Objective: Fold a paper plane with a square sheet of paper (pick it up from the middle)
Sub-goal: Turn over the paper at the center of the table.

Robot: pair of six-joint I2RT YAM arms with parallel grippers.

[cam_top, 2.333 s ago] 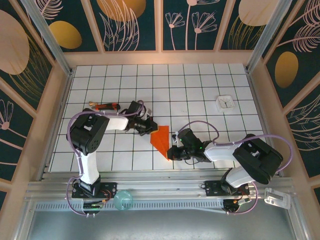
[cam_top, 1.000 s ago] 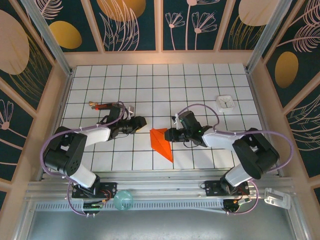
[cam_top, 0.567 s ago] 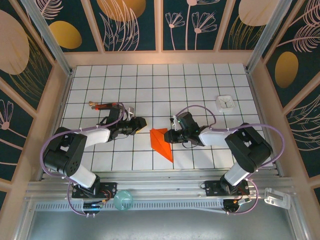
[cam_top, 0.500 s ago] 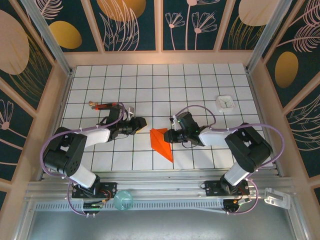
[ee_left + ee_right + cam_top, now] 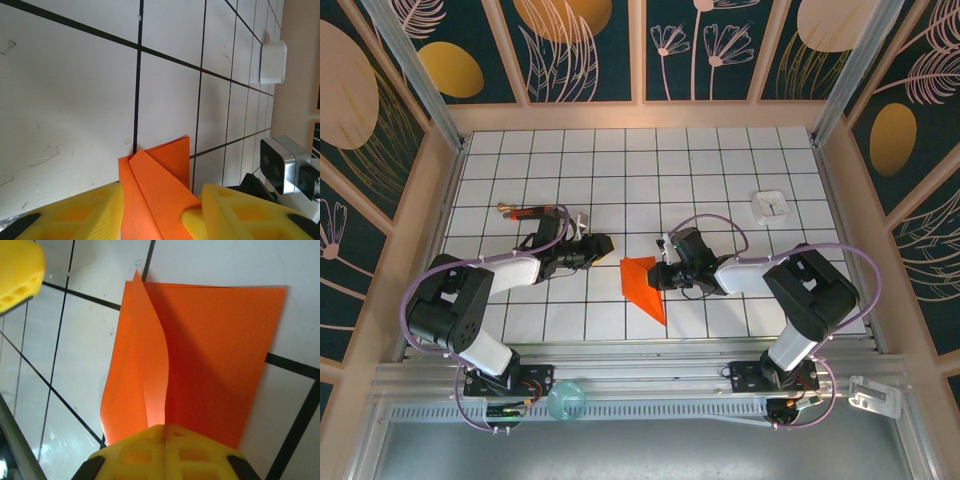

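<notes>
The orange-red sheet of paper (image 5: pixel 642 287) lies folded on the grid table, tapering toward the near edge. My right gripper (image 5: pixel 658 277) sits low at its right side, shut on a flap of the paper (image 5: pixel 150 365) that curls up from the fold; the yellow fingers (image 5: pixel 164 429) meet with the flap pinched between them. My left gripper (image 5: pixel 609 244) hovers at the paper's far left corner, open. In the left wrist view the paper (image 5: pixel 160 175) lies between its two yellow fingers (image 5: pixel 161 195), close against the right one.
A thin red-and-black stick tool (image 5: pixel 530 211) lies at the far left behind the left arm. A small white square object (image 5: pixel 770 206) sits at the far right, also seen as a white block (image 5: pixel 272 62). A teal round piece (image 5: pixel 566 400) rests on the front rail.
The right gripper has stayed closed and moved toward the far side. Earlier it came round from the paper's near side. The left gripper drew back from the paper, then stayed still.
</notes>
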